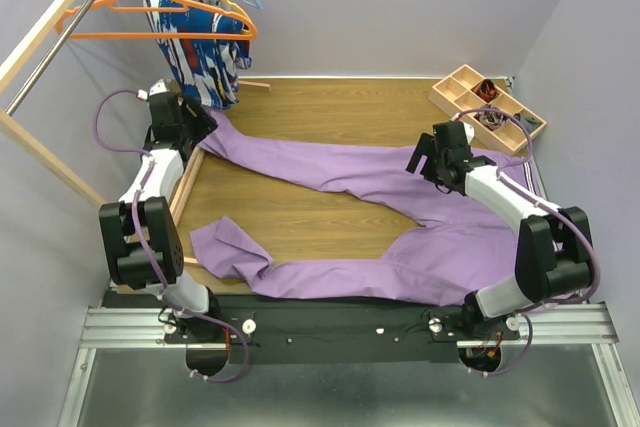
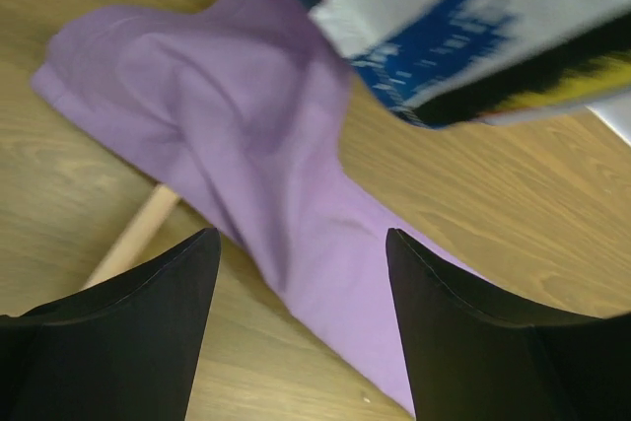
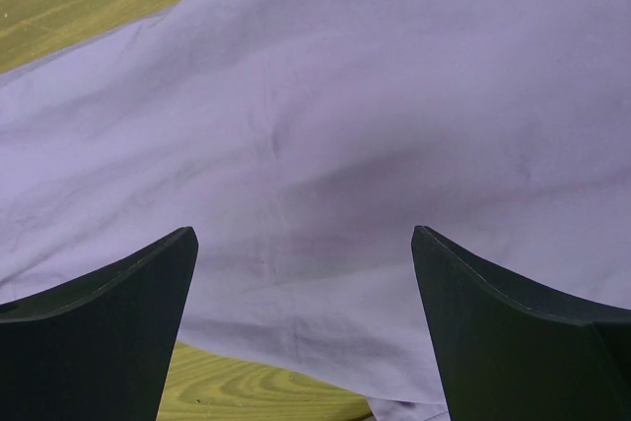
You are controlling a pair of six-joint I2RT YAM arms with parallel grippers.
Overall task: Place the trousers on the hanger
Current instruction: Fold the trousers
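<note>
Wooden surface (image 1: pixel 300 217) carries the trousers (image 1: pixel 430 247), sprawled left to right. The left end effector (image 2: pixel 301 234) and right end effector (image 3: pixel 306 234) both gape open above the cloth. Far left hangs the hanger (image 1: pixel 110 35) (hook hard to make out).

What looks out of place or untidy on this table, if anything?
The trousers lie in a crooked V on the table, not flat. One leg end at the near left is folded over itself. The other leg crosses the wooden rail below the hanging patterned garment. Nothing looks spilled or damaged.
</note>
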